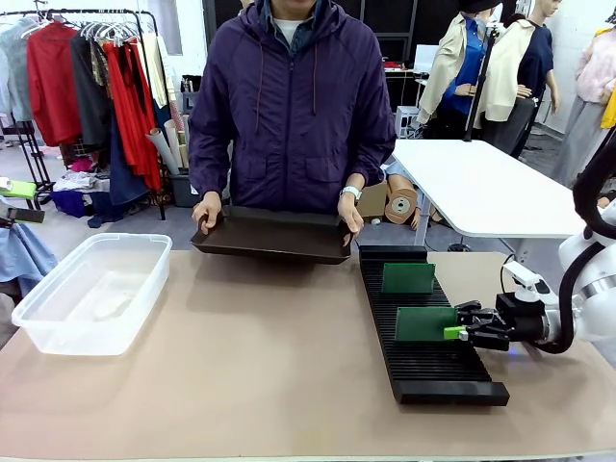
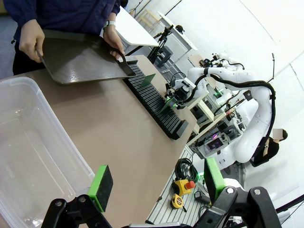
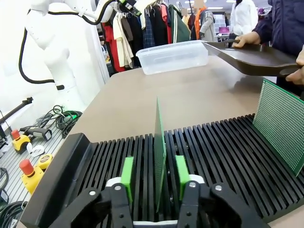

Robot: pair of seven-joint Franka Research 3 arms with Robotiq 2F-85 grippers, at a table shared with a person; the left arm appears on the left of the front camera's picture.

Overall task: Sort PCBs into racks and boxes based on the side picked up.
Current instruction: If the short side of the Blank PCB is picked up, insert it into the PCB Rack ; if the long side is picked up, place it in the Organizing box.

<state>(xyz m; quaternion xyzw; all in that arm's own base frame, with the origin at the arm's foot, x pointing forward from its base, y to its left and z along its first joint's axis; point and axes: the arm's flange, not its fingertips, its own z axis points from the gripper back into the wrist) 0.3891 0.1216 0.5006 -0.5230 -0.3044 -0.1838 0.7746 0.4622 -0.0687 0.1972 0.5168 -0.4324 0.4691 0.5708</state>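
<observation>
The right tool (image 3: 154, 178) stands with its pads released, a gap showing on each side of the PCB (image 3: 159, 152) upright in a rack (image 1: 423, 337) slot between them. A second PCB (image 1: 408, 278) stands in the rack toward 12 o'clock. Beyond it a person holds a black tray (image 1: 274, 236) over the counter (image 1: 260, 356) edge. The clear box (image 1: 91, 289) sits at 9 o'clock. In the left wrist view, the left tool (image 2: 156, 183) hangs open above the box, with cables and a red button on a slatted metal platform.
</observation>
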